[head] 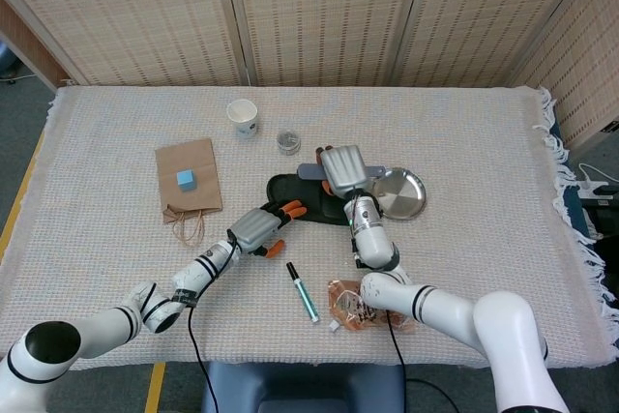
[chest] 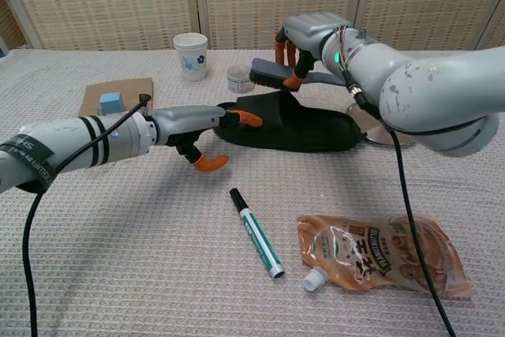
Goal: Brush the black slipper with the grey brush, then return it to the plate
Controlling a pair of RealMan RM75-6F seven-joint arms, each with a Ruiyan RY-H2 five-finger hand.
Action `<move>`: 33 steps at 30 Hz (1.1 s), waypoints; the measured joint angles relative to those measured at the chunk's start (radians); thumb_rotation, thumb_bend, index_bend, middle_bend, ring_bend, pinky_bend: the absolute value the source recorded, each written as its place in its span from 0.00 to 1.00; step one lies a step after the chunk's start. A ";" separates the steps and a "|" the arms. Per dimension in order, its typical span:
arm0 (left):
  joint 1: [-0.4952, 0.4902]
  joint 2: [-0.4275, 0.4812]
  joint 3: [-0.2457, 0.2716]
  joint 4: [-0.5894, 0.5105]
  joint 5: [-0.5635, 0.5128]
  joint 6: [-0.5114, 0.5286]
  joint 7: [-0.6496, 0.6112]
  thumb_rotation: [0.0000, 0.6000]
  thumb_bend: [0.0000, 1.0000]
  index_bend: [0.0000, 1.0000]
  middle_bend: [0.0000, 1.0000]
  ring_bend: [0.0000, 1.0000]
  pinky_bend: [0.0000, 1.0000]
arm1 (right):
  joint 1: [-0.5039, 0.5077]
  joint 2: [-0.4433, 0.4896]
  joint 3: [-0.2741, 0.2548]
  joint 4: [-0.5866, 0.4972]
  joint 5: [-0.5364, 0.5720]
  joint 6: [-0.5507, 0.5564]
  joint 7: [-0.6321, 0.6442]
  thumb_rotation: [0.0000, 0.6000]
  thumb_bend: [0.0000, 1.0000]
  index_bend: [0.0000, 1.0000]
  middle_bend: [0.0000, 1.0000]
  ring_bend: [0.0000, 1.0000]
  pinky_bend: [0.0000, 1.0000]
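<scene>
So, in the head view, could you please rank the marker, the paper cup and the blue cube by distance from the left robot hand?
From the left robot hand:
1. Marker, just to its right, toward the table's near edge.
2. Blue cube, on the brown paper bag to its left.
3. Paper cup, toward the far edge.

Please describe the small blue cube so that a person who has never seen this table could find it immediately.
Look at the table's left half, where a flat brown paper bag lies in front of the white paper cup. The blue cube sits on that bag. It is the only blue, box-shaped thing there.
</scene>
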 measured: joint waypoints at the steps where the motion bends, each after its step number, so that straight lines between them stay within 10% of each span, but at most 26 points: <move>1: 0.000 0.000 0.000 -0.002 -0.003 -0.001 0.003 1.00 0.56 0.00 0.00 0.00 0.08 | 0.001 -0.003 -0.002 0.005 0.001 -0.001 -0.003 1.00 0.47 0.93 0.63 0.57 0.91; 33: -0.009 0.025 0.009 -0.049 -0.031 -0.008 0.054 1.00 0.56 0.00 0.00 0.00 0.08 | 0.034 -0.017 0.000 0.001 0.047 -0.015 -0.084 1.00 0.47 0.93 0.63 0.58 0.91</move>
